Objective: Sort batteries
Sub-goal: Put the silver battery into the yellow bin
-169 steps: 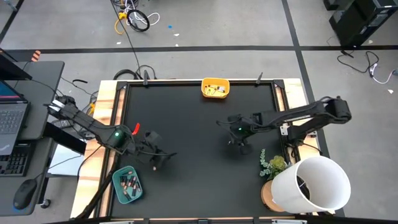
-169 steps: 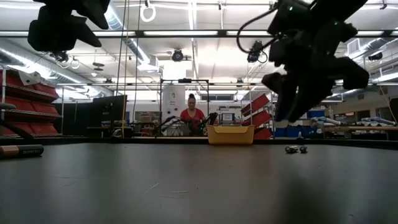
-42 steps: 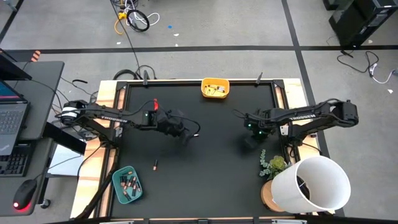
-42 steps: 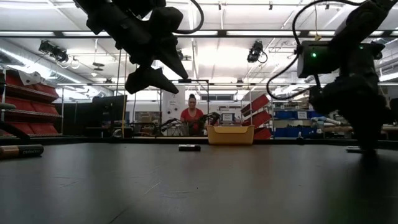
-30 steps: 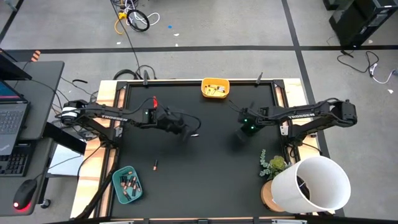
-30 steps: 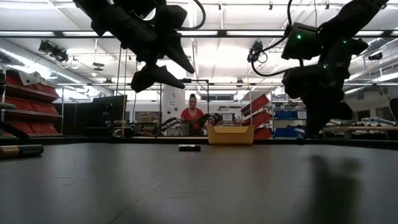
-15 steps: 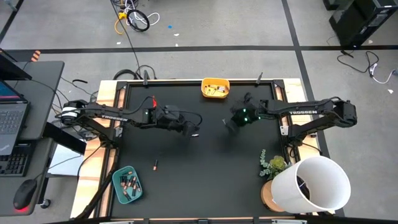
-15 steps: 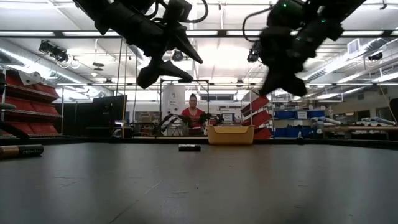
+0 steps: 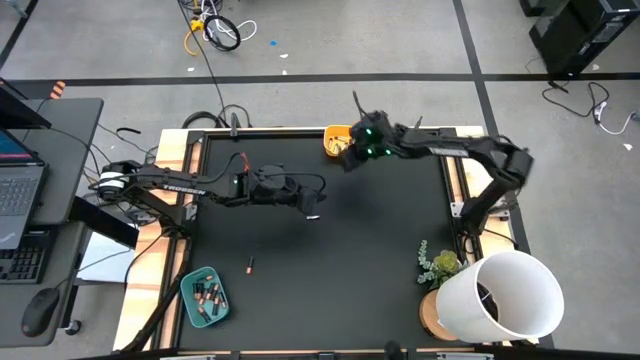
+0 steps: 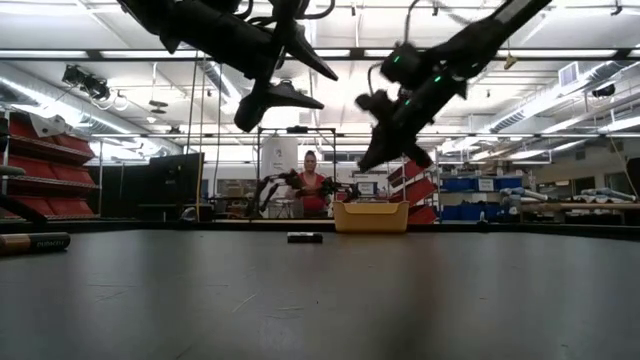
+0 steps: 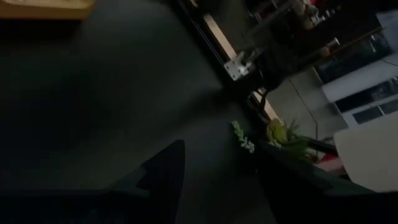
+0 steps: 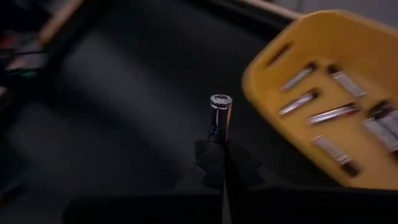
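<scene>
Right gripper [image 12: 219,163] pinches a silvery battery [image 12: 219,117] by its lower end, its long axis standing straight out past the fingertips. The yellow tray [image 12: 323,93] sits just beside it, silvery cells already inside. The right arm stretches long to the table's far edge. Left gripper [image 9: 310,205] hovers mid-table, fingers apart, apparently empty. A stray battery [image 9: 249,265] lies nearer the teal tray [image 9: 187,305].

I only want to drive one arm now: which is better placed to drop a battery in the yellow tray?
Right. The right gripper is shut on a silvery battery beside the yellow tray, at the table's far edge. The left gripper is open and empty over mid-table, away from both trays.
</scene>
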Available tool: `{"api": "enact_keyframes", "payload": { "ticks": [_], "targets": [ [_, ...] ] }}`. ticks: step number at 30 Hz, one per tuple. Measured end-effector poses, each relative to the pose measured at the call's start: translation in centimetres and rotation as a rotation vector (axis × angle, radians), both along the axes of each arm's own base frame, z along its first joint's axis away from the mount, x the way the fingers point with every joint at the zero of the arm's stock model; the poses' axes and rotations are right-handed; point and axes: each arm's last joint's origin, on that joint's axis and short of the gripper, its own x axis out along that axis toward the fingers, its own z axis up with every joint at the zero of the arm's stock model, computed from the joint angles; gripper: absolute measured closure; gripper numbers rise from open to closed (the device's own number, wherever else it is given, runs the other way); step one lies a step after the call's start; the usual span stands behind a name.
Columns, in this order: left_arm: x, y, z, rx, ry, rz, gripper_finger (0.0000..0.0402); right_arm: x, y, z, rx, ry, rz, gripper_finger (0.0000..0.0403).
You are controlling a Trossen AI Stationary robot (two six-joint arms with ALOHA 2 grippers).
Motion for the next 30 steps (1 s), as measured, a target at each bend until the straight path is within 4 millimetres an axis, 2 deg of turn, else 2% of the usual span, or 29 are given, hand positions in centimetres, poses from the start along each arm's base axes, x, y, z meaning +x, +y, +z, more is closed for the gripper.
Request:
{"api": "enact_keyframes", "payload": {
  "ticks": [6, 12, 18, 22, 27, 30],
  "targets": [
    [0.0, -0.2, 0.0, -0.052, -0.002, -0.051, 0.0193, 0.9, -4.9, -0.6, -0.023, 0.186, -0.086, 0.0403],
    [0.0, 0.2, 0.0, -0.052, -0.002, -0.042, 0.0193, 1.6, -7.3, -0.1, -0.044, 0.301, -0.049, 0.0393],
    [-0.1, 1.3, -0.1, -0.036, 0.002, -0.037, 0.0193, 1.7, -8.3, -1.4, 0.006, 0.328, -0.049, 0.0359],
    [-0.2, 1.8, -0.1, -0.045, 0.003, -0.044, 0.0193, 1.5, -8.3, -2.4, 0.058, 0.363, -0.034, 0.0341],
    [-0.3, 2.0, -0.1, -0.044, 0.006, -0.057, 0.0193, 1.3, -8.2, -2.2, 0.062, 0.37, -0.03, 0.0324],
    [-0.3, 2.1, -0.1, -0.043, 0.007, -0.057, 0.0193, 1.1, -8.0, -1.1, 0.046, 0.344, -0.029, 0.0317]
  ]
}}
